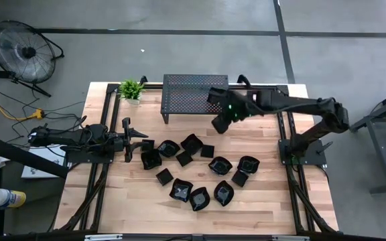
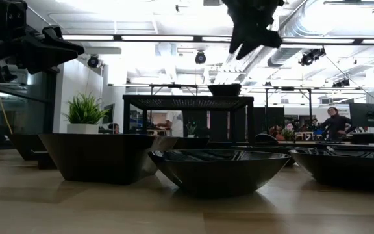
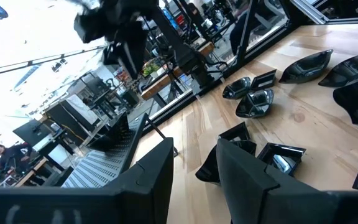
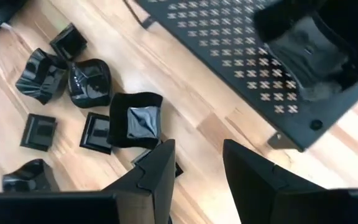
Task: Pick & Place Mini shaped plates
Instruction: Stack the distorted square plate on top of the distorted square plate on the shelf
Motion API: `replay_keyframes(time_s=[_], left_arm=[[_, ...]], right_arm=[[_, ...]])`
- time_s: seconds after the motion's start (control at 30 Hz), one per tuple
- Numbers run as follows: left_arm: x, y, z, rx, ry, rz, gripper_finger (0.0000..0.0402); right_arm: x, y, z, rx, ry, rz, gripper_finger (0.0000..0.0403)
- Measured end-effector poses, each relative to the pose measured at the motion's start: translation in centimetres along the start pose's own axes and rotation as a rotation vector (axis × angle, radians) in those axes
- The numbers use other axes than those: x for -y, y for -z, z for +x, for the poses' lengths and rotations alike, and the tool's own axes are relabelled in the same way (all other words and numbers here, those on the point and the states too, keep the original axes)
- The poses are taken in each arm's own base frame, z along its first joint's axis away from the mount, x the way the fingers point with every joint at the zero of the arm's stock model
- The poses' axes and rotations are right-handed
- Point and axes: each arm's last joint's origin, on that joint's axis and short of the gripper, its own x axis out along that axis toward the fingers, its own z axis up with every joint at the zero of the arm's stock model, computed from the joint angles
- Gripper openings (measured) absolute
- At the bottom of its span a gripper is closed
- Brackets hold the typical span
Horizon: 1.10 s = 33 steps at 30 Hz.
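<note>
Overhead only — scattered mini shaped plates (image 1: 191,167)

Plates: mini shaped plates (image 1: 191,167), glossy black, approx. 15, all upright.
Shapes: small flat squares, wavy leaf-like ones, roundish bowls.
Spread: loose cluster mid-bench, some touching, others just apart.
Odd one: single plate (image 4: 309,46) up on perforated stand, near its corner, apart from rest.

About thirteen mini shaped plates (image 1: 181,190) lie on the surface (image 1: 260,207), and one more of them (image 2: 224,89) sits on the single perforated stand (image 1: 186,100). There are two arms, the left arm (image 1: 66,137) and the right arm (image 1: 307,107). Also one potted plant (image 1: 132,90) and one floor fan (image 1: 22,50)
</note>
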Motion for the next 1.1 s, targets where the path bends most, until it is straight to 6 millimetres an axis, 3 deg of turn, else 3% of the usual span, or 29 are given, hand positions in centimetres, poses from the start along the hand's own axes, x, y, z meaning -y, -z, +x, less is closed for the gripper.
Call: replay_keyframes(time_s=[0.4, 0.67, 0.8, 1.1], left_arm=[[0.0, 0.0, 0.0, 0.000, 0.000, 0.000, 0.0120], [0.0, 0.0, 0.0, 0.000, 0.000, 0.000, 0.0120], [0.0, 0.0, 0.0, 0.000, 0.000, 0.000, 0.0120], [0.0, 0.0, 0.0, 0.000, 0.000, 0.000, 0.0120]], right_arm=[[-7.3, 3.5, -2.2, 0.285, -0.119, 0.042, 0.0129], [-10.0, 6.2, -3.8, 0.373, -0.161, -0.005, 0.0129], [-10.2, 8.3, -2.4, 0.352, -0.157, 0.104, 0.0130], [-7.5, 13.8, 5.2, 0.162, -0.288, 0.295, 0.0130]])
